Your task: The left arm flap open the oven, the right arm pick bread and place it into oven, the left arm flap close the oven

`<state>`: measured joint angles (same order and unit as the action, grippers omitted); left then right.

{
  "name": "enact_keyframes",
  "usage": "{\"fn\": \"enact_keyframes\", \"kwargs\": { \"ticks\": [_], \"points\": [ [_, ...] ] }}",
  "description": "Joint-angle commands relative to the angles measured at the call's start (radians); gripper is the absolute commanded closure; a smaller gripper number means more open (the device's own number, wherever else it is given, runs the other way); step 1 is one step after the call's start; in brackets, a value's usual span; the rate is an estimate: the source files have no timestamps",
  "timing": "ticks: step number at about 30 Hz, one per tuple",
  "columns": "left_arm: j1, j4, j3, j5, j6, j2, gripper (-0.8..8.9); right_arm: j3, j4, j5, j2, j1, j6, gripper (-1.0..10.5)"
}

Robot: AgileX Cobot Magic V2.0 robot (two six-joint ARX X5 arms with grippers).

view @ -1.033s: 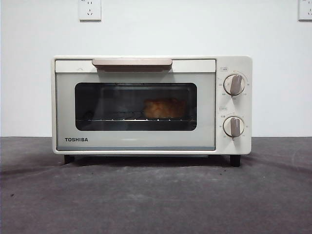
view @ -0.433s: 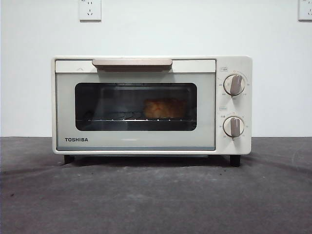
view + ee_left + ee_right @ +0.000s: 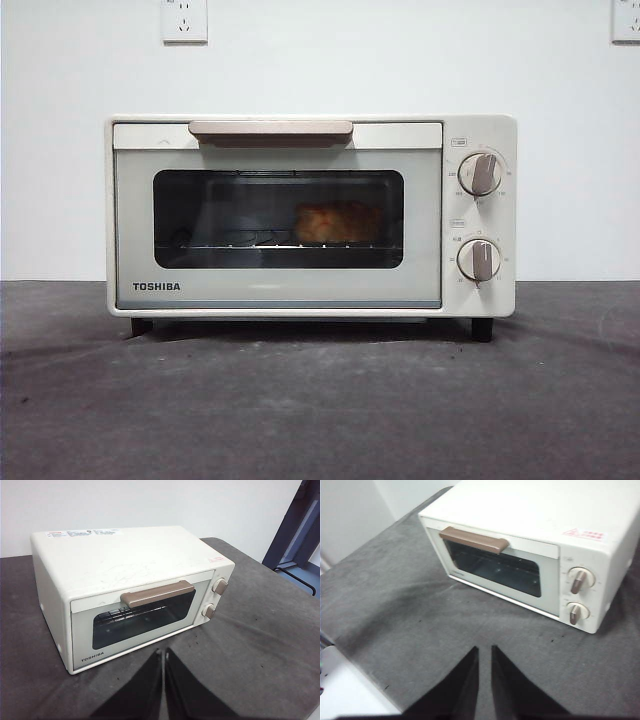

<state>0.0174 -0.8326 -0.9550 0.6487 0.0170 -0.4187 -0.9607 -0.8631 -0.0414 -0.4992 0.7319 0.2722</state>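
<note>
While the oven fills the middle of the front view with its door shut, the bread sits inside on the wire rack, right of centre behind the dark window. A beige handle runs along the door's top edge, and two knobs stand one above the other at centre right. Nothing stands between camera and oven.

Both arms hang back above the table, well clear of the oven. The left gripper has its jaws pressed almost together, holding nothing; the right gripper shows a narrow slit between its jaws, likely closed too, and empty.

The table is covered in dark grey cloth, faintly speckled. Behind is a plain white wall with sockets at the upper left and upper right corner.
</note>
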Motion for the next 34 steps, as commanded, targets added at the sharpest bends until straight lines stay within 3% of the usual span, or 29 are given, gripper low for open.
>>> {"fn": "enact_keyframes", "kwargs": {
  "ticks": [1, 14, 20, 25, 30, 34],
  "points": [
    [0.000, 0.014, -0.016, -0.005, 0.017, -0.005, 8.01, -0.019, 0.010, -0.007, -0.001, 0.008, -0.008, 9.3],
    [0.000, 0.036, 0.027, -0.002, 0.017, 0.016, 8.01, -0.019, 0.010, -0.007, -0.001, 0.008, -0.008, 9.3],
    [0.002, 0.344, 0.333, -0.014, -0.003, 0.115, 8.01, -0.019, 0.010, -0.008, -0.001, 0.008, -0.009, 9.3],
    [0.002, 0.578, 0.647, -0.188, -0.011, 0.268, 8.01, -0.019, 0.010, -0.007, -0.001, 0.008, -0.009, 9.3],
    [0.002, 0.603, 0.808, -0.418, -0.097, 0.394, 8.01, -0.019, 0.010, -0.008, -0.001, 0.008, -0.009, 9.3],
    [0.002, 0.642, 0.875, -0.509, -0.111, 0.415, 8.01, -0.019, 0.010, -0.007, -0.001, 0.008, -0.009, 9.3]
  ]
}}
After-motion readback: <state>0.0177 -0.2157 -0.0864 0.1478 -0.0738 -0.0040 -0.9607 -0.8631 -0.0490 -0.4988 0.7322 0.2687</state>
